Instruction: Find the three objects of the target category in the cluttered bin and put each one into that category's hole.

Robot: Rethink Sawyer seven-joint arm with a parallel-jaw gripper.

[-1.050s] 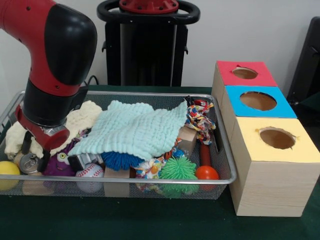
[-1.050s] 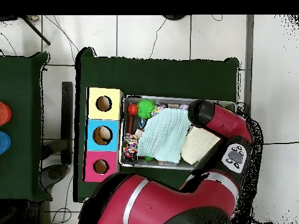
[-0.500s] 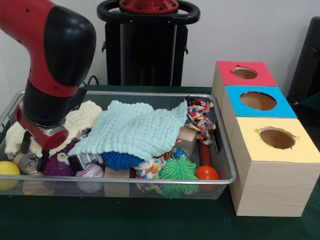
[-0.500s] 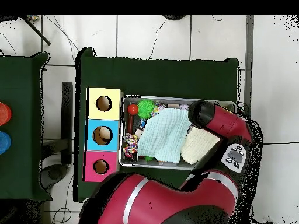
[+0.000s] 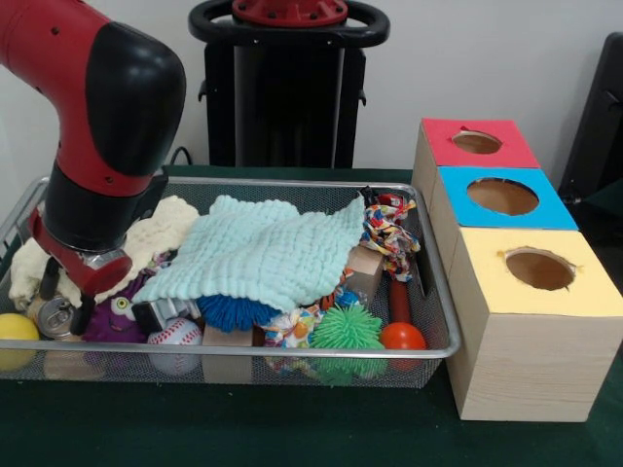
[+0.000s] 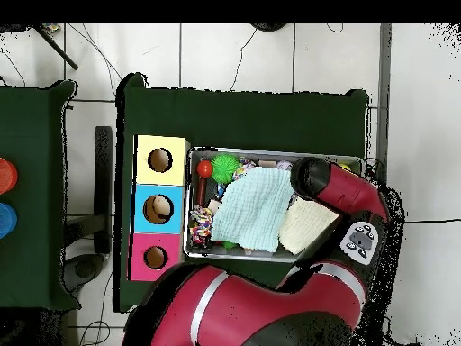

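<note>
A wire mesh bin (image 5: 292, 182) holds a jumble of objects. My gripper (image 5: 64, 297) hangs at the bin's left end, open. Its two dark fingers (image 5: 84, 313) stand either side of a silver can (image 5: 54, 317) that lies among the clutter. Beside the can are a yellow ball (image 5: 15, 328), a purple toy (image 5: 117, 316) and a baseball (image 5: 175, 336). A mint cloth (image 5: 263, 248) covers the bin's middle. Three boxes with holes stand to the right: red (image 5: 477, 143), blue (image 5: 503, 197), yellow (image 5: 538, 269). In the overhead view my arm (image 6: 315, 176) hides the gripper.
A cream cloth (image 5: 161, 229) lies behind the gripper. A blue spiky ball (image 5: 237, 311), a green spiky ball (image 5: 348, 329), an orange ball (image 5: 402, 337), a wooden block (image 5: 365, 268) and a rope toy (image 5: 389, 233) fill the right half. The bin's walls stand close round the gripper.
My arm has drifted slightly to the left and down. The silver can and the other objects have stayed where they were.
</note>
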